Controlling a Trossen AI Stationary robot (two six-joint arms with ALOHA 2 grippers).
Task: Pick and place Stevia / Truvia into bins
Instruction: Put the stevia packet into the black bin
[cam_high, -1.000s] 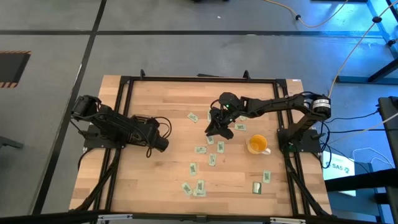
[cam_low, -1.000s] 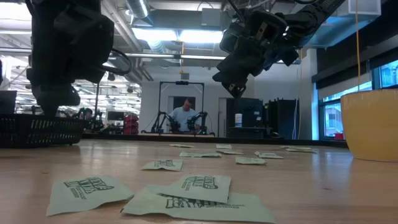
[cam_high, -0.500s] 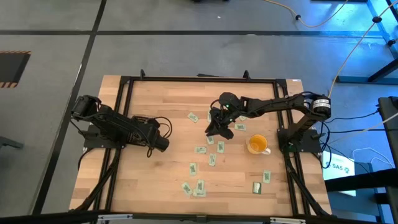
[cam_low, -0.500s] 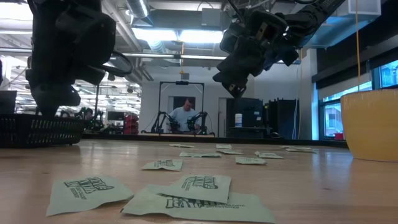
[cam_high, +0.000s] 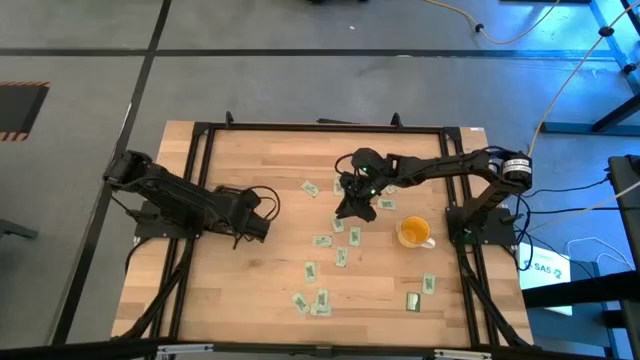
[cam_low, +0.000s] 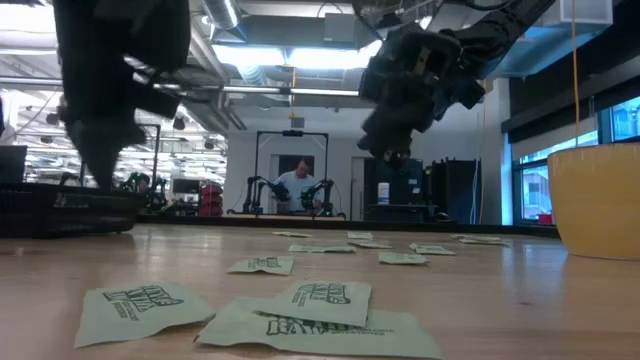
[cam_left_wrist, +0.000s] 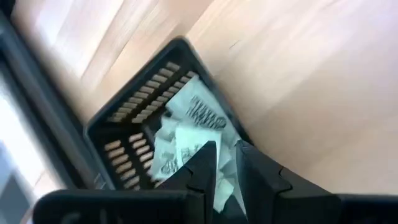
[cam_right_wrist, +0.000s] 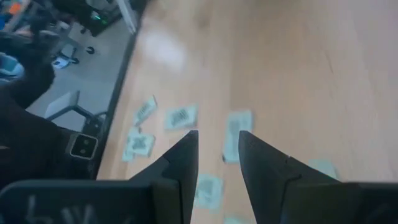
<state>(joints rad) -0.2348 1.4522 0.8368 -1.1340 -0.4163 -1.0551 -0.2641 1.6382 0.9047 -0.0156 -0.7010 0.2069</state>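
Our left gripper (cam_left_wrist: 225, 163) has just parted its fingers over the shallow black slotted bin (cam_left_wrist: 134, 109), where pale green-and-white paper sachets (cam_left_wrist: 186, 134) lie, so that drop looks done. Right of the bin, our right gripper (cam_right_wrist: 217, 155) hovers open over scattered sachets.

High cam looks straight down on the whole surface (cam_high: 250, 290); low cam sits at surface level, facing across into the room. Wrist cams look close past each arm's fingers; all but the left wrist cam share the scattered sachets (cam_high: 322, 241).
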